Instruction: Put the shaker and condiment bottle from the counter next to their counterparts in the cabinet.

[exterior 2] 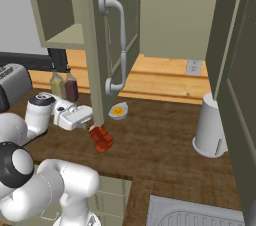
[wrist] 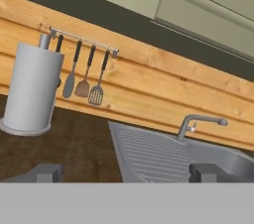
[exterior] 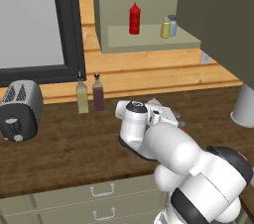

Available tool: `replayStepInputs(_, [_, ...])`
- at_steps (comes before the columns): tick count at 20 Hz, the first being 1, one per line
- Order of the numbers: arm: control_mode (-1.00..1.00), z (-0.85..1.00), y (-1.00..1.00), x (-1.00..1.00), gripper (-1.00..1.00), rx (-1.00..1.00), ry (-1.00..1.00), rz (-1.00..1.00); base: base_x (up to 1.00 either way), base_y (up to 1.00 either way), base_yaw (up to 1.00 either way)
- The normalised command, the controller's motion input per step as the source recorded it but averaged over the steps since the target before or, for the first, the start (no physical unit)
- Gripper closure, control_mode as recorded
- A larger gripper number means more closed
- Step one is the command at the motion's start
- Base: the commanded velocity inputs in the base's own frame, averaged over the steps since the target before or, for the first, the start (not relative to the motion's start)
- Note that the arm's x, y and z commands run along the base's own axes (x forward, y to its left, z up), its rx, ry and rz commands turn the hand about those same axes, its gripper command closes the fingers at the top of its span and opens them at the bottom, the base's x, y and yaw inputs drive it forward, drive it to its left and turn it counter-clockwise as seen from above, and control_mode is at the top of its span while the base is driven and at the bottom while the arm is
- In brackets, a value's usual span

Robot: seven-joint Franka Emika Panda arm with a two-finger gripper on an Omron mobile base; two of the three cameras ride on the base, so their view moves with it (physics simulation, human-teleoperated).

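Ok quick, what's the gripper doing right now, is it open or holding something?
Gripper: open, holding nothing; its fingertips stand wide apart, aimed toward the metal sink.

counter (exterior: pixel 59 148): matt wood grain | toaster (exterior: pixel 20 111): brushed metal | condiment bottle (exterior 2: pixel 102 138): perhaps ridged glass

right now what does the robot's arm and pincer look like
The arm is glossy white, built of fat rounded links with dark, near-black bands at the joints. No cables are visible. The white hand carries the pincer, whose two small dark grey, blocky fingertips show in the hand view. From the right base view the hand looks boxy and white.
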Motion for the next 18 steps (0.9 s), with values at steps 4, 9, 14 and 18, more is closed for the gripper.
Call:
replayStepInputs(4, [-1.0, 0.41, 0.11, 0.0, -1.0, 0.0, 0.0, 0.0, 0.0, 0.0, 0.0])
replayStepInputs(9, [-1.0, 0.05, 0.02, 0.19, -1.0, -0.01, -0.03, 0.01, 0.0, 0.0, 0.0])
replayStepInputs(14, [-1.0, -0.13, 0.0, 0.5, -1.0, 0.0, -0.15, 0.11, 0.0, 0.0, 0.0])
replayStepInputs(18, [-1.0, -0.1, 0.0, 0.1, -1.0, 0.0, -0.01, 0.02, 0.0, 0.0, 0.0])
